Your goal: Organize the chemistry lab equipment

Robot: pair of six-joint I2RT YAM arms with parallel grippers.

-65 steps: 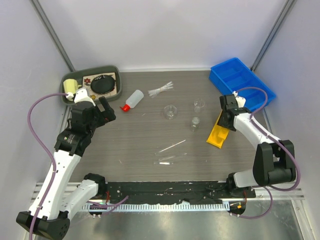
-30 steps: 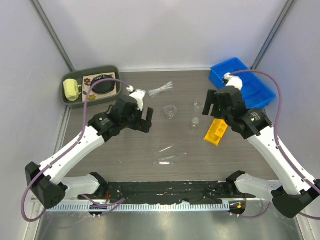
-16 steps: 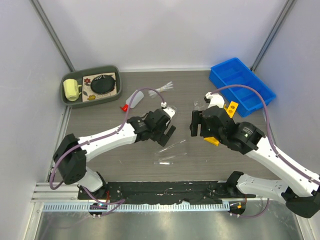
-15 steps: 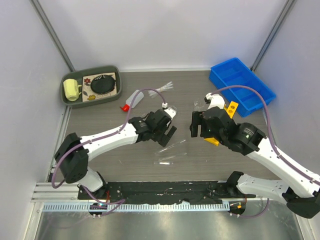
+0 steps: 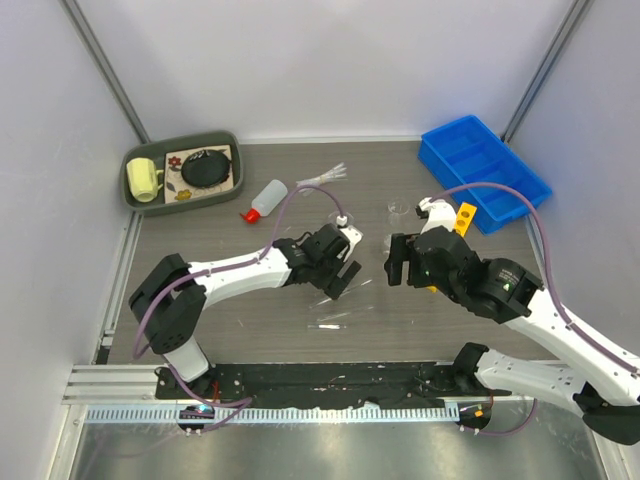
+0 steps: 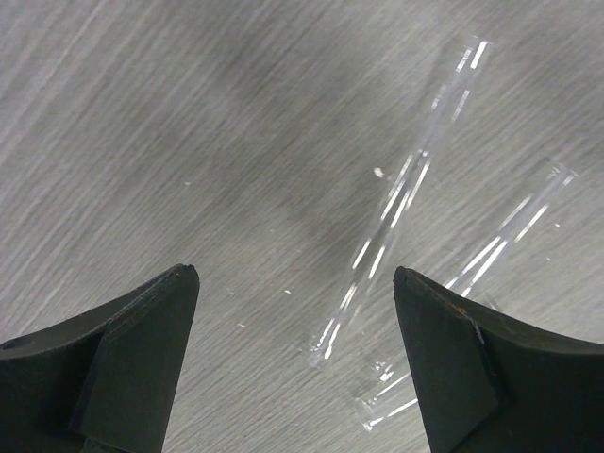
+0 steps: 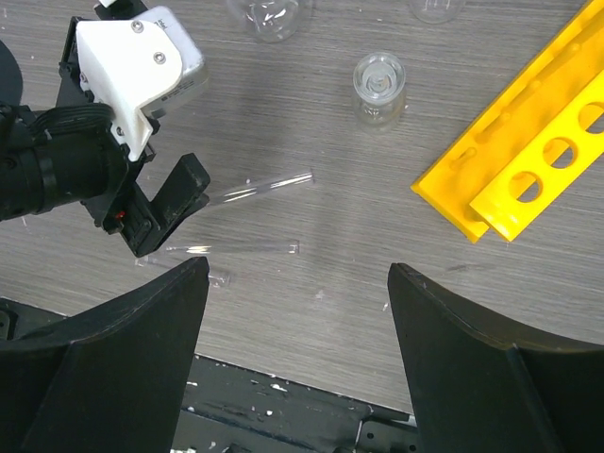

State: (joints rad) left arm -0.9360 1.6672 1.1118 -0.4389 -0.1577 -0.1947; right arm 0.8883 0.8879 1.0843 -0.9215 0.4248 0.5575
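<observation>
Top external view, entries by size.

1. Tabletop [image 5: 236, 322]: grey wood grain, carrying all items below.
2. Blue bin [image 5: 445, 175]: far right corner, divided into compartments.
3. Green tray [image 5: 190, 201]: far left corner. It holds a yellow mug [image 5: 143, 180] and a round black object [image 5: 208, 168] side by side.
4. Yellow rack [image 7: 510, 123]: long, with round holes. It lies flat and slanted on the tabletop, near the blue bin and largely hidden behind the right arm from above.
5. Left fingers [image 5: 344, 279]: over the middle of the tabletop, spread wide and holding nothing. In the left wrist view the near end of a clear tube lies on the wood between them, untouched.
6. Right fingers [image 5: 400, 270]: facing the left pair across the middle, spread wide and holding nothing.
7. White squeeze bottle [image 5: 265, 198]: on its side between the green tray and the pipettes, red cap pointing toward the near left.
8. Glass beaker [image 7: 378, 85]: small, clear and upright, between the left fingers and the yellow rack, apart from both. Two more clear vessels are cut off at the top edge of the right wrist view.
9. Long clear tube [image 6: 401, 203]: flat on the tabletop, just beside the left fingers.
10. Second clear tube [image 6: 491, 255]: roughly parallel to the first and close beside it, not touching.
11. Short clear tube [image 5: 330, 322]: nearer the arm bases, apart from the others.
12. Pipettes [image 5: 322, 178]: a thin clear bundle at the far middle of the tabletop, fanned slightly.
</observation>
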